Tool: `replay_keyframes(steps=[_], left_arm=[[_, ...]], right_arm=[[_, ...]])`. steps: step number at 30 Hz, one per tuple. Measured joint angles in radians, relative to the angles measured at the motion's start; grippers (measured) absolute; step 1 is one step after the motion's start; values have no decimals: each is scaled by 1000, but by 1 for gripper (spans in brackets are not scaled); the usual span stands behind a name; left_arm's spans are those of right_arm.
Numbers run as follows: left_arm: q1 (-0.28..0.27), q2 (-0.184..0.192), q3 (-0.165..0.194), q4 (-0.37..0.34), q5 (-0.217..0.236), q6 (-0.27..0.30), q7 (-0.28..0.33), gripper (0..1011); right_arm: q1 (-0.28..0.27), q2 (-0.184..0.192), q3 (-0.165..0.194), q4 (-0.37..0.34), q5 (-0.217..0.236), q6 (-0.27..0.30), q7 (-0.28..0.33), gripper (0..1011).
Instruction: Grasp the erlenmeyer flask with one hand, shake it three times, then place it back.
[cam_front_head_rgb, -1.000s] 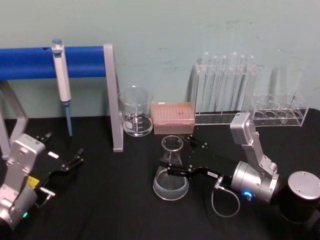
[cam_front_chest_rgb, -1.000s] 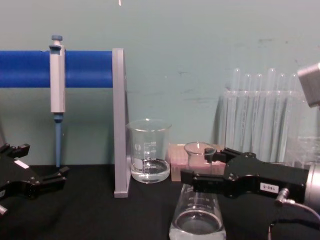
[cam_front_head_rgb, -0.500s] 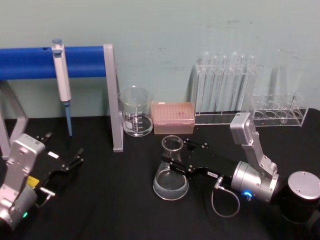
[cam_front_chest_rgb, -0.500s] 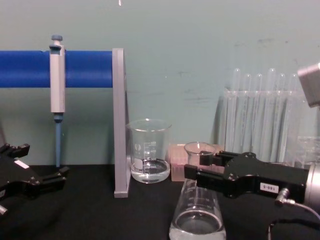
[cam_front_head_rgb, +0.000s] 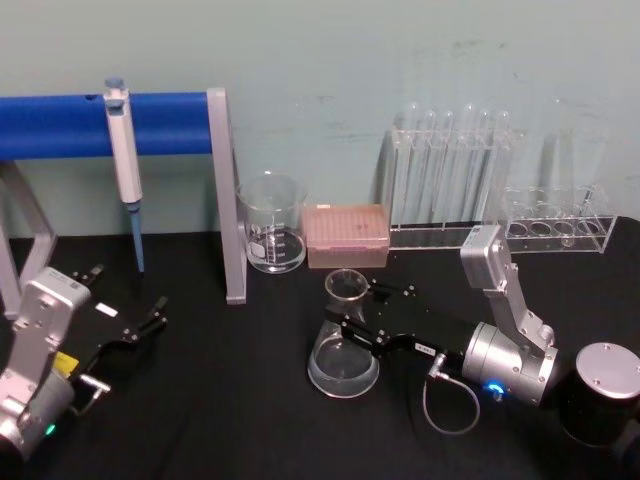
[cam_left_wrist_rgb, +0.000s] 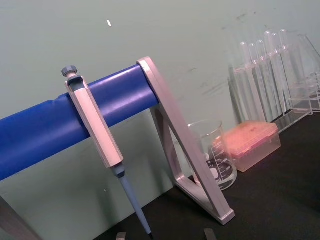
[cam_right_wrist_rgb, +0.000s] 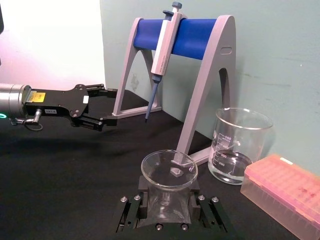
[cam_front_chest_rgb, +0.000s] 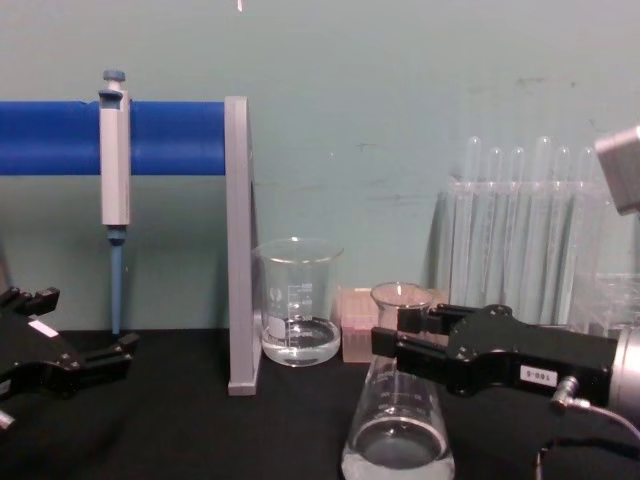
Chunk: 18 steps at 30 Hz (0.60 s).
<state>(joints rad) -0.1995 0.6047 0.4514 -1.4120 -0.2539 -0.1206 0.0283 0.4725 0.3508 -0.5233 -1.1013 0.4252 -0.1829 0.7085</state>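
1 step looked done: reaching in from the near right, the right gripper (cam_front_head_rgb: 349, 320) had its 2 fingers clamped on the neck of the erlenmeyer flask (cam_front_head_rgb: 342, 366). Whether any of the 3 shakes had been made could not be told, and the set-down was not yet done. The flask was mid-table, base at or just above the black table (cam_front_head_rgb: 230, 400), long axis about vertical, mouth up. At the left the left gripper (cam_front_head_rgb: 158, 311) lay parked, fingers spread. Behind stood the beaker (cam_front_head_rgb: 271, 236).
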Motion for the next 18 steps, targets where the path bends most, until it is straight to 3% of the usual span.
replay_keyframes(steps=[18], left_arm=[[0, 0, 0, 0, 0, 0, 0, 1001]], right_arm=[[-2, 5, 9, -3, -1, 2, -13, 450]])
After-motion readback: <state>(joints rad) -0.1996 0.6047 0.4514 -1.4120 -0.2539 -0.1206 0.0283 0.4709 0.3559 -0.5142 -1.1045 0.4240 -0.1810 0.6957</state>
